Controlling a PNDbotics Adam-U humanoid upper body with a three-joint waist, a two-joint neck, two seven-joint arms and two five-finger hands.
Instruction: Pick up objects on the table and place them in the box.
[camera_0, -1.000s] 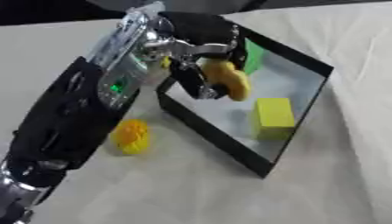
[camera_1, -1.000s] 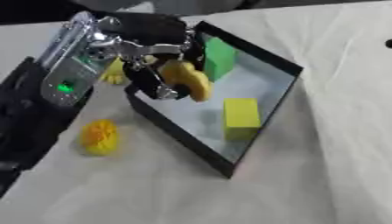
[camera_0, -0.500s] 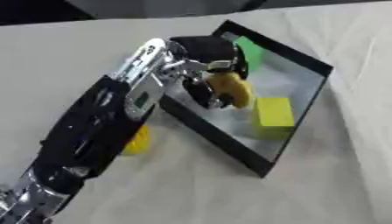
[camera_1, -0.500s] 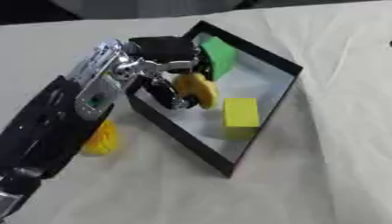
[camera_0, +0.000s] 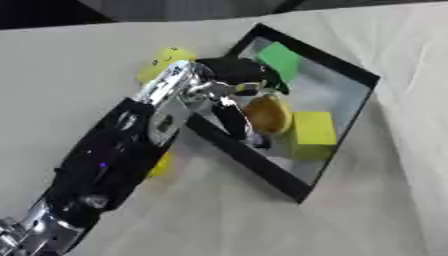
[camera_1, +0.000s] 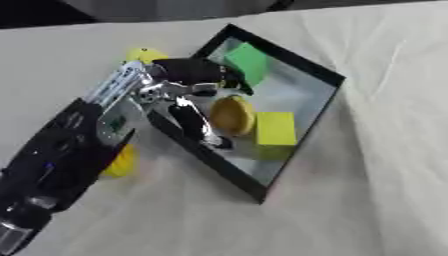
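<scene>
A yellow object (camera_0: 161, 165) lies on the table (camera_0: 367, 215), half hidden by the arm. Beyond it, the left hand (camera_0: 234, 95) has reached further into the box (camera_0: 302, 187); its fingers seem to have spread off the yellow ball (camera_0: 268, 114), now beside the yellow block (camera_0: 312, 131). The green block (camera_0: 280, 57) sits farthest.

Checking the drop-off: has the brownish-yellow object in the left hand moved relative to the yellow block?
Yes. The brownish-yellow object, at the left hand, has come down inside the box, now beside the yellow block.

left hand (camera_0: 234, 95) extended, fingers straight
</scene>
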